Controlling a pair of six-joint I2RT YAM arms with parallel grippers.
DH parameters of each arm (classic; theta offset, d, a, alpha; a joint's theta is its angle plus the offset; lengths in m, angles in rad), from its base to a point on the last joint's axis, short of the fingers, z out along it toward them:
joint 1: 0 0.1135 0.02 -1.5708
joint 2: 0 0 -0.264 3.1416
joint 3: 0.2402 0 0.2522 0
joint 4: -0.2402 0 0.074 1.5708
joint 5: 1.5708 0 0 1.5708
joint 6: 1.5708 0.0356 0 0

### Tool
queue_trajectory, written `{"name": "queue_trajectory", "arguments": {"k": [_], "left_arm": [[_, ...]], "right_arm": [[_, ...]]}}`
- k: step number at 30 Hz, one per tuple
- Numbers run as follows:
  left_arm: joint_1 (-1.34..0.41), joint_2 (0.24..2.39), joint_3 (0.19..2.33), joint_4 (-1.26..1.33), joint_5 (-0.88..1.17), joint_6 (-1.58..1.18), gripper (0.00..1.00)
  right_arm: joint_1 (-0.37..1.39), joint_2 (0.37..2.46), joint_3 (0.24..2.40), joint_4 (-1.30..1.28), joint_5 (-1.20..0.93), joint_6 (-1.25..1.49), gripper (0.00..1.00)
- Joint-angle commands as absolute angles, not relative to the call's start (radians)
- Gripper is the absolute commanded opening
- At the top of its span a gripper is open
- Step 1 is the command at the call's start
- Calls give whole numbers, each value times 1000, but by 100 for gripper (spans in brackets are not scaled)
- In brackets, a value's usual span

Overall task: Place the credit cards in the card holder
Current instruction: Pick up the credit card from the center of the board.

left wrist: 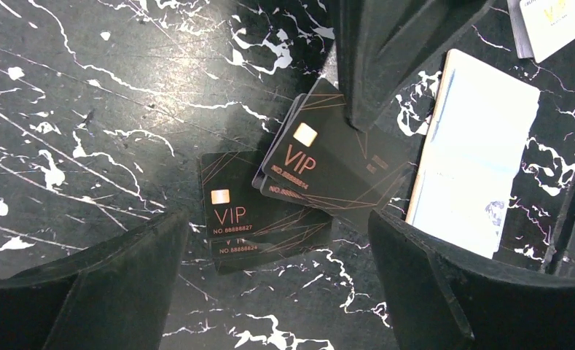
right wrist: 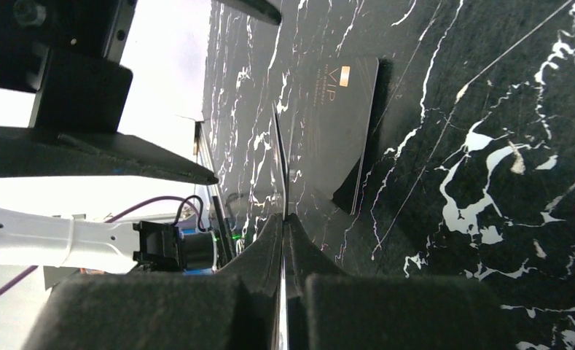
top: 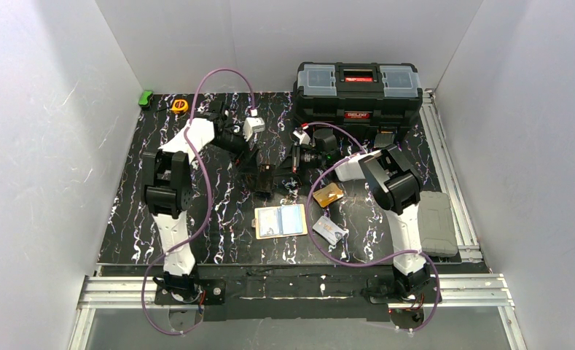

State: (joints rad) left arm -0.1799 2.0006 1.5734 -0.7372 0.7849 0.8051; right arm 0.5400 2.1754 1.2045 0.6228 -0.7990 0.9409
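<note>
The card holder [top: 280,221] lies open and flat mid-worktop [top: 233,244], with what looks like a pale blue card inside. The orange-yellow card [top: 329,194] sits at its 2 o'clock and the silver-white card [top: 329,231] at 3. Up at 12, the right claw [right wrist: 283,217] is clenched on the edge of a black VIP card [right wrist: 280,157]. The left claw [left wrist: 278,219] hangs released over a second black card [left wrist: 248,226] lying flat.

My take: keep the pinch near the edge, tilt low and slide the card along the pocket mouth (no stabbing down). The overhead view loses the black cards against the dark marble, but the wrist views show them plainly.
</note>
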Motion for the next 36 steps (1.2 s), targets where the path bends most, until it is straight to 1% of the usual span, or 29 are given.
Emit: {"name": "queue_trajectory", "arguments": {"k": [1,4,8,12,15,25,27,31,36], "left_arm": [[-160,2041,1642,-851,874,842,94],[-147,2044,1635,-843,876,850,91],[-136,2051,1630,-839,885,848,83],[-123,2066,1641,-828,918,820,81],[-121,2078,1660,-837,930,820,77],[-122,2120,1709,-847,951,805,52],[-121,2130,1724,-868,960,816,48],[-122,2148,1748,-929,978,844,42],[-121,2172,1786,-1016,992,895,28]], "right_arm": [[549,2113,1236,624,-808,874,1],[551,2112,1238,640,-808,869,1],[551,2111,1236,681,-814,866,1],[552,2113,1235,711,-829,861,1],[554,2120,1239,733,-837,860,1],[564,2141,1265,739,-862,849,1],[566,2145,1268,738,-865,850,1],[567,2155,1270,740,-868,852,1],[568,2167,1276,744,-868,860,1]]}}
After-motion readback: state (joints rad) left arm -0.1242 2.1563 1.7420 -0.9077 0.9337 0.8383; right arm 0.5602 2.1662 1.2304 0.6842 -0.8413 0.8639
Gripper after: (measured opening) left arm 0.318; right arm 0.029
